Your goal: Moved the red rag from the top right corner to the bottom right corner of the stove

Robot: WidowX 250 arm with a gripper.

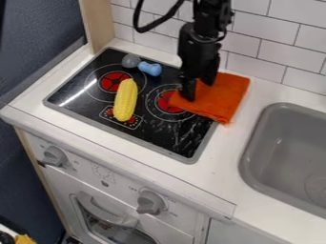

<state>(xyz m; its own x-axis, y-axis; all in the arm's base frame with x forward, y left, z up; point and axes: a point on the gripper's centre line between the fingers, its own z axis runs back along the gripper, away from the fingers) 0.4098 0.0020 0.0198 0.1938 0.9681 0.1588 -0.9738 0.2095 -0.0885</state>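
While checking stove's (164,138) top right corner, see red rag (223,99) draped across it and onto white counter (230,147), beside sink (286,147). See black gripper (198,89) pointing down at rag, with fingers apart, cloth visible between. Can't tell about contact.

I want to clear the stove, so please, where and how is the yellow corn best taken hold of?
I would grip the corn at its middle, from straight above, closing across its two long sides. It lies flat, long and narrow, with both sides free.
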